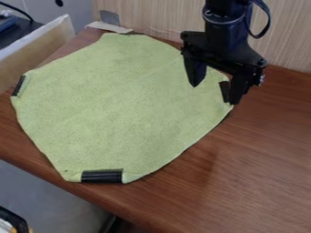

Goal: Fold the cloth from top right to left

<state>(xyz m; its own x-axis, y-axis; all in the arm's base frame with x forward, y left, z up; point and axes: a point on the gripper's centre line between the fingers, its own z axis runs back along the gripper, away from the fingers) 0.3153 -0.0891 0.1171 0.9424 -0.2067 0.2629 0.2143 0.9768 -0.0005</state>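
Across the near wooden tabletop [255,182], find the green cloth [115,100] spread flat, unfolded — full right-to-left fold left to make — and note the gripper [214,94] wide open at the upper-right corner, apparently grasping nothing.

Lit softly and fairly evenly across the cloth [121,104], from a direction hard to tell. Darkened in a soft-edged patch on the desk [267,136] just beside the cloth's lower right edge, and dimmer below the desk's near edge. Touched with small glints on the end effector [213,94].
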